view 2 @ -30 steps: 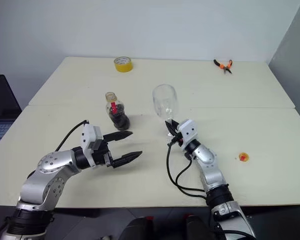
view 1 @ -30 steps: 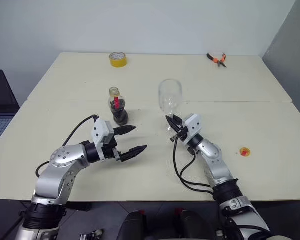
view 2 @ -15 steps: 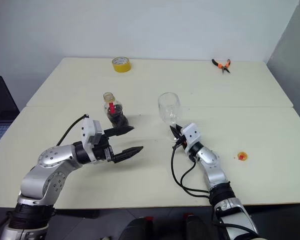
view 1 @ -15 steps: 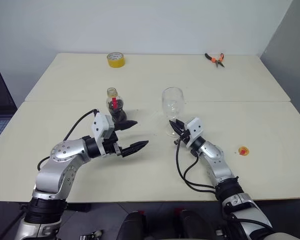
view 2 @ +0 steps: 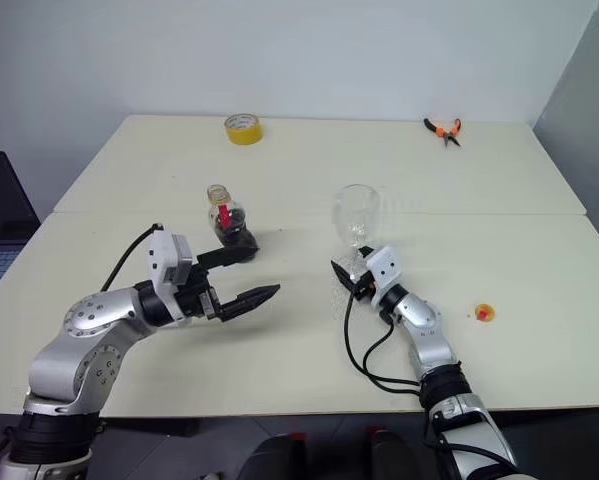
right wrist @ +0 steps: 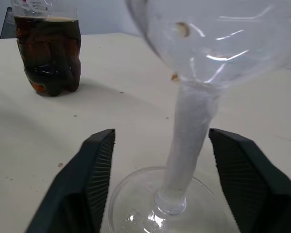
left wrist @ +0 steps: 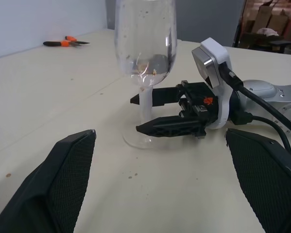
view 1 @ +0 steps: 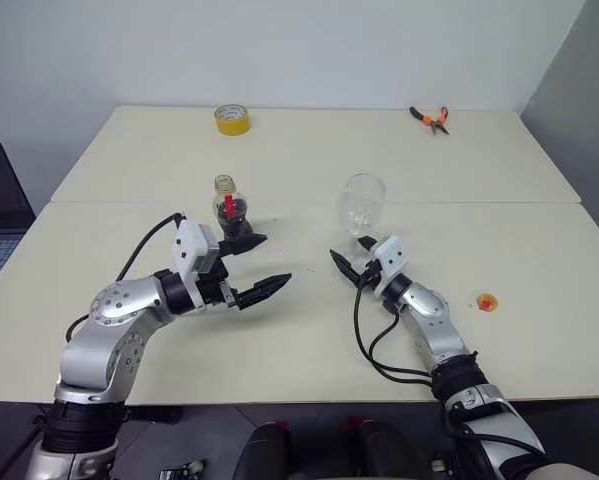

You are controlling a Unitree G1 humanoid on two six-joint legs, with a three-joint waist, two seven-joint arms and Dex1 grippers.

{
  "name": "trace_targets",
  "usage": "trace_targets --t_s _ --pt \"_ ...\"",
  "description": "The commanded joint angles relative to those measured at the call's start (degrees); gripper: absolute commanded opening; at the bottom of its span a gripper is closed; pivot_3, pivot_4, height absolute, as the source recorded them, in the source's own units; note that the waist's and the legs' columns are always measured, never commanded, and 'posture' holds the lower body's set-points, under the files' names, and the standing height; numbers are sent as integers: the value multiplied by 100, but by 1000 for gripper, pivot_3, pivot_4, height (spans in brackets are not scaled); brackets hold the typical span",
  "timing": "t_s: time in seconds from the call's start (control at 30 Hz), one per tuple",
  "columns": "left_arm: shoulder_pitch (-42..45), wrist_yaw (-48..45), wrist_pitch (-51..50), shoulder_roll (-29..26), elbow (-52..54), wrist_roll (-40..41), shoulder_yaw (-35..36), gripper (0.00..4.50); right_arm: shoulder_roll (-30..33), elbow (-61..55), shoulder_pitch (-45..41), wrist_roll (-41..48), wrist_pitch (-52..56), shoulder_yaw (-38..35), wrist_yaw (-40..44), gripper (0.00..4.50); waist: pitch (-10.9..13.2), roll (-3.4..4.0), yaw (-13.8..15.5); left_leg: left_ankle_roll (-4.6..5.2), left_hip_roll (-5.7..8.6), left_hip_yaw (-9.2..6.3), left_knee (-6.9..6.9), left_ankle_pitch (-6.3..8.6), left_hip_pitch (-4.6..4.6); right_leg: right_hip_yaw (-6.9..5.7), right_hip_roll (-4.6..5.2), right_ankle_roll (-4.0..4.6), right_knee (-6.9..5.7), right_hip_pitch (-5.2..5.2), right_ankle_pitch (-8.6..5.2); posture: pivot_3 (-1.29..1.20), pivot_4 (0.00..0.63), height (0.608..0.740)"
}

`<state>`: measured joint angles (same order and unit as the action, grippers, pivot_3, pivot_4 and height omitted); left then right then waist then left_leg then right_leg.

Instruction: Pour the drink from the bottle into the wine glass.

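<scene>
Reaching level, right tool (view 1: 351, 262) released astride wine glass (view 1: 363, 205) stem, left tool (view 1: 256, 266) released

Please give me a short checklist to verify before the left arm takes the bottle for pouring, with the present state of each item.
1. Wine glass stands upright on the table: ok.
2. Right end effector open, fingers apart on both sides of the stem, not gripping: ok.
3. Left end effector open, with nothing in it: ok.
4. Bottle upright and holding dark drink: ok.
5. Cap off the bottle: ok, the neck looks open; a small orange cap lies on the table to the right.
6. Wine glass empty: ok, no dark liquid in the bowl.
</scene>
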<state>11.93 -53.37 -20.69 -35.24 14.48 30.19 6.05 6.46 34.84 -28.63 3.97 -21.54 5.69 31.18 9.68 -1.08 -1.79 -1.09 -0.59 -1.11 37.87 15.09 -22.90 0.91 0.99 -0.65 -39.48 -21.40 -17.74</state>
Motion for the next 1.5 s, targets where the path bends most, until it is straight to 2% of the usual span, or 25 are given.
trace_targets --t_s 0.03,0.5,0.63,0.83,0.93,1.03,1.17,1.3,1.5 --pt "-12 -26 176 -43 55 5 136 4500 106 -184 -100 -73 -38 -30 -30 4446 0 0 1 0 0 0 0 0 0 0 0 0 0 0 0 0 150 740" --pt "-179 75 374 -9 -27 -63 138 4500 466 -524 203 -471 454 57 -198 4446 0 0 3 0 0 0 0 0 0 0 0 1 1 1 0 0 150 740" --pt "-266 452 228 87 -35 -131 211 4500 645 -1881 669 10 1169 -39 199 4446 0 0 16 0 1 0 0 0 -3 1 2 0 4 0 -1 0 150 740" --pt "-524 955 447 370 -11 -279 348 4500 1288 -3966 1908 664 2158 -129 714 4446 0 0 35 2 1 -3 0 1 -3 -2 5 0 6 3 -1 0 150 740" --pt "-594 1727 870 783 -141 -746 466 4500 1689 -5552 2714 1422 2993 -333 804 4446 1 1 50 2 1 -8 -1 1 -4 -6 5 0 8 5 -2 0 150 740" --pt "-577 2302 1113 1041 -454 -1159 507 4500 1966 -6771 3066 2099 3905 -433 652 4446 1 0 39 2 2 -9 0 1 -3 -5 6 -1 9 8 -2 0 150 740" --pt "-318 2700 1362 1180 -868 -1522 445 4500 2108 -7296 3084 2466 4551 -454 469 4446 -3 -6 36 1 -3 -16 -3 2 2 -13 -2 -1 5 10 -2 0 150 740" --pt "370 3386 1707 1505 -1824 -2102 244 4500 2310 -7555 3014 2614 4930 -387 486 4446 -2 -16 142 2 10 -16 5 2 -3 -14 4 -4 13 14 -1 0 150 740" --pt "879 3593 1939 1764 -2589 -2277 161 4500 2453 -7853 2884 2830 5271 -428 420 4446 -2 -20 170 2 7 -15 1 2 -9 -15 3 -8 36 16 2 0 150 740"
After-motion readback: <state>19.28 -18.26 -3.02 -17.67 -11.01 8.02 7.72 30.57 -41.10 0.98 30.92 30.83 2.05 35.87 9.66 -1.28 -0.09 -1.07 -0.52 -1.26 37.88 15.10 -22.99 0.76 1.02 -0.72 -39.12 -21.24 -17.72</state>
